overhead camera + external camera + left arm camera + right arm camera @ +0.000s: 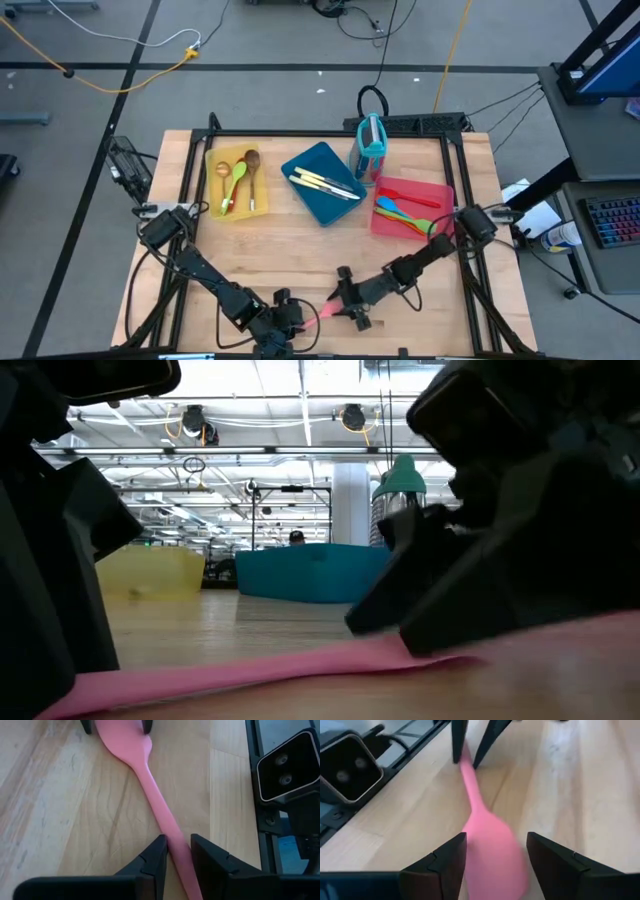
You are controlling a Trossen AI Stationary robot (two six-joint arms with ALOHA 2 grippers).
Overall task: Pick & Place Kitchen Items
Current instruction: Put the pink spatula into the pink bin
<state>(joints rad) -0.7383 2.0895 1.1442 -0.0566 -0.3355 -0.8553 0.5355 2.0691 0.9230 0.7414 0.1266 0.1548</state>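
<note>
Spatula point(150, 785), pink, is lying flat on the bench point(300, 250) at its near edge, between both arms; the left end effector point(175, 855) is straddling the handle with its jaws narrowly parted, seemingly not clamping; the right end effector point(495, 865) is standing half open around the blade, apparently without gripping. Risks, as judged: both arms are working one item, so opposed pulls could twist or drop it; the slim handle, flush with the wood, could slip from a shallow pinch; the close-set end effectors could collide; trays point(330, 195) are lying well apart, so a weak grip may fail in transit.
</note>
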